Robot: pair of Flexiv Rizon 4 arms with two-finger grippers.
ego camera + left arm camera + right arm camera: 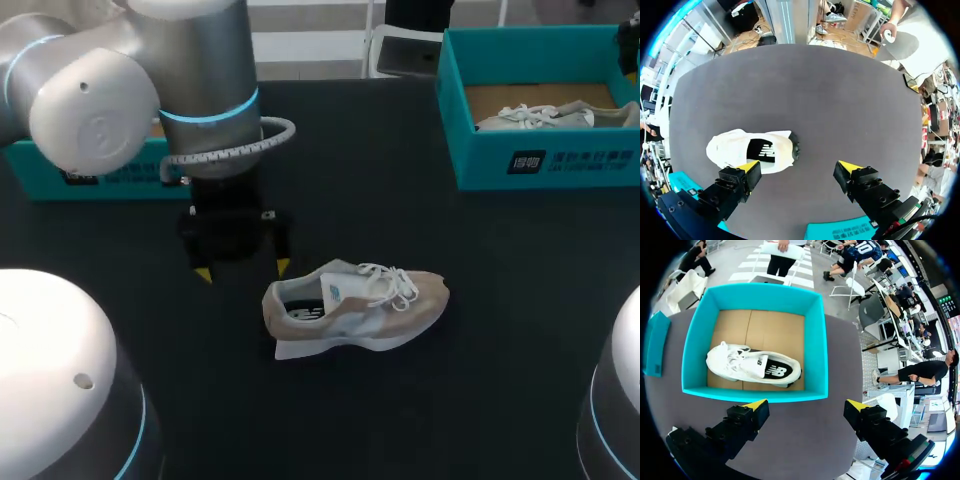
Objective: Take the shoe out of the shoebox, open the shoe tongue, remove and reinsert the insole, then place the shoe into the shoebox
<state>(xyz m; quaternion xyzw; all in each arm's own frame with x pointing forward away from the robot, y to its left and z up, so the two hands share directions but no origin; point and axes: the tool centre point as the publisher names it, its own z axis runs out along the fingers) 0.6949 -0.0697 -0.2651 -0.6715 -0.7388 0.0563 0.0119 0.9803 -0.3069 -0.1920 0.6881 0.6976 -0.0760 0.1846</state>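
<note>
A beige and white sneaker (355, 310) with white laces lies on the dark table, its heel end toward my left gripper (243, 270). That gripper hangs open just left of and behind the heel, holding nothing. In the left wrist view the sneaker (750, 150) sits ahead of one yellow tip of the left gripper (799, 167), outside the gap. The teal shoebox (540, 160) stands at the back right with a second white sneaker (555, 115) inside. My right gripper (806, 405) is open above the near wall of the shoebox (755, 394), looking down on that sneaker (752, 367).
A teal box part (100, 175) lies at the back left, partly behind my left arm. Its edge (840, 231) shows under the left gripper. Dark table surface surrounds the sneaker.
</note>
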